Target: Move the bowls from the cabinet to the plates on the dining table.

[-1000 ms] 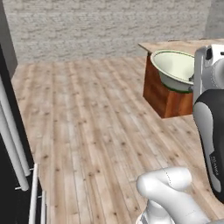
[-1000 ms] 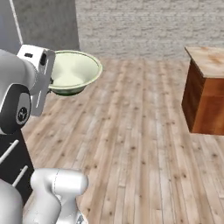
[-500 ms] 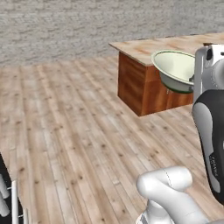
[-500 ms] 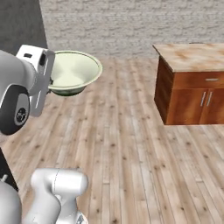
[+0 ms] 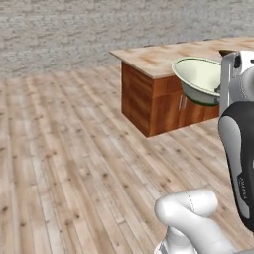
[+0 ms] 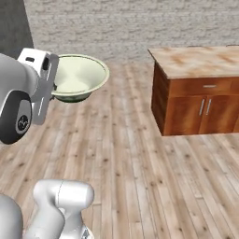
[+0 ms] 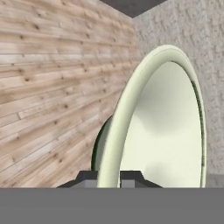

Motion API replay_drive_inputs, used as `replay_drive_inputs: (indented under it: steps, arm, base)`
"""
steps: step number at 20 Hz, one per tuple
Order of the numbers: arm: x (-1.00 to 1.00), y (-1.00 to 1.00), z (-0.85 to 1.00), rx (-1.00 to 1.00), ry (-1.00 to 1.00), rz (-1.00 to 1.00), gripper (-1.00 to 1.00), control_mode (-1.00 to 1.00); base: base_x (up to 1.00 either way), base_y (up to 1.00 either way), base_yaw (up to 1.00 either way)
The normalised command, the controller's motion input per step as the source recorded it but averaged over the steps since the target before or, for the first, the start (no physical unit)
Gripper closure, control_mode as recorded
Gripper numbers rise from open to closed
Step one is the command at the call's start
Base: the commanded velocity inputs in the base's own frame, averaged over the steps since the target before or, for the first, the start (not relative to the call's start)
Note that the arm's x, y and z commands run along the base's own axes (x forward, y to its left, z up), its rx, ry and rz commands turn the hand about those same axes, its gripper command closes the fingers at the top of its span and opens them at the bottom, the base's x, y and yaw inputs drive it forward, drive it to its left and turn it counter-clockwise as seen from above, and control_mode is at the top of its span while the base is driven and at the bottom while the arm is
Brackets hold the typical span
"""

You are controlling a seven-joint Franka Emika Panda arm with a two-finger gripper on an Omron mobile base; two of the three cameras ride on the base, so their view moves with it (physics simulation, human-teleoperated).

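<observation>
Ahead, dining table [image 6: 200, 60] looms nearer; tool [image 7: 109, 176] still clamps cream bowl's [image 6: 79, 77] rim

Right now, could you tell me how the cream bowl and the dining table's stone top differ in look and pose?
The cream bowl is round, plain pale inside with a dark green band outside; the dining table top is flat, straight-edged, marbled beige and orange. The bowl is carried in the air above the wooden floor, its rim between the jaws; the table stands on it.
</observation>
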Motion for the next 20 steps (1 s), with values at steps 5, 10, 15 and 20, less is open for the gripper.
replay_drive_inputs:
  steps: [5,10,15,20]
  arm:
    - [0.00,0.00,0.00,0.00,0.00,0.00,1.00,1.00]
    - [0.00,0.00,0.00,0.00,0.00,0.00,1.00,1.00]
    - [0.00,0.00,0.00,0.00,0.00,0.00,1.00,1.00]
    - [0.00,0.00,0.00,0.00,0.00,0.00,1.00,1.00]
  base:
    - [0.58,-0.44,-0.13]
    - [0.64,-0.49,-0.12]
    - [0.67,-0.63,-0.07]
    - [0.68,-0.69,-0.05]
